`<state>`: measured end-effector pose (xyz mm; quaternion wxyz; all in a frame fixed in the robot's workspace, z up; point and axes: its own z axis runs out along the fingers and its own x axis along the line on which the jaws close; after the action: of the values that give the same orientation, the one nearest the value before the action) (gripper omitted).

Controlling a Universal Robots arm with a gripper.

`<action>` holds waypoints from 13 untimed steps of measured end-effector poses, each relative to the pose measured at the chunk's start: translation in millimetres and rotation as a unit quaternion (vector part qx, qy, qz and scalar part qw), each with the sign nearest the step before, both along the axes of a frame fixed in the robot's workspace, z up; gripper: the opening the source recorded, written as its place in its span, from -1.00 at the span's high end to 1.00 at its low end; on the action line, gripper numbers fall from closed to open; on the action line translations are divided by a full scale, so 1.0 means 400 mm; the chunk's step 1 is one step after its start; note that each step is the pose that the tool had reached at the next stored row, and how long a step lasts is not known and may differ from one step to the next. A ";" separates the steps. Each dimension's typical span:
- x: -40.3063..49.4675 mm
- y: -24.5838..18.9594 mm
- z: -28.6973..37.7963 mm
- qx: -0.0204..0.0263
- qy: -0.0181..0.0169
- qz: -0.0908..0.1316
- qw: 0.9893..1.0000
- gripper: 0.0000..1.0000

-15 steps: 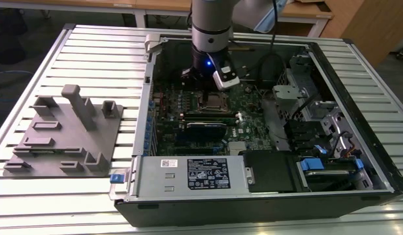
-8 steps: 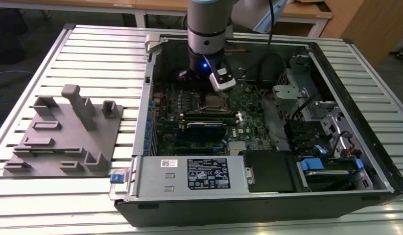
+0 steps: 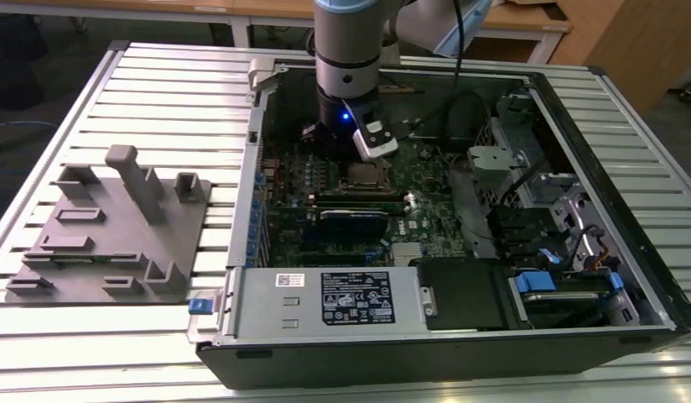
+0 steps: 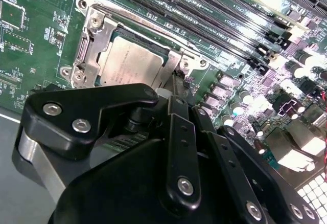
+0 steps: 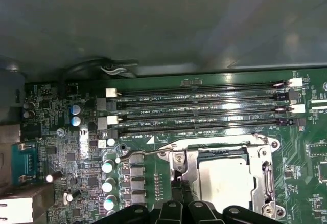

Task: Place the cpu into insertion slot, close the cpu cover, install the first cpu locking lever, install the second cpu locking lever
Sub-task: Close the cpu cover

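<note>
hand (image 4: 172, 93) just beside cpu (image 4: 130, 63) seated in insertion slot (image 4: 88, 10)

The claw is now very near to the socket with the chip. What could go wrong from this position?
1. The claw sits low at the edge of the cpu cover; a sideways slip might scrape the cover or the cpu inside it.
2. The thin locking lever and small capacitors lie close by; a careless push could bend or knock them.

Exterior view high, both wrist views close over insertion slot (image 4: 86, 55) (image 5: 267, 183)
</note>
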<state>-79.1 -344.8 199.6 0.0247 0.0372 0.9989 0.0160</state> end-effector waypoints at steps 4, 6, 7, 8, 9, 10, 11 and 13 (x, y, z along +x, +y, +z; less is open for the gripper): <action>0.000 0.000 -0.002 0.000 0.000 0.000 1.000 0.79; 0.000 0.000 -0.003 0.000 0.000 0.000 1.000 0.79; 0.000 0.000 -0.003 0.000 0.000 0.000 1.000 0.79; 0.000 0.000 -0.003 0.000 0.000 0.000 1.000 0.79; 0.000 0.000 -0.004 0.000 0.000 0.000 1.000 0.79; 0.000 0.000 -0.003 0.000 0.000 0.000 1.000 0.79; 0.000 0.001 -0.001 0.001 -0.001 0.000 1.000 0.79; 0.000 0.001 0.008 0.000 0.000 0.000 1.000 0.79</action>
<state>-79.1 -344.5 202.6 0.0250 0.0373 0.9989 0.0165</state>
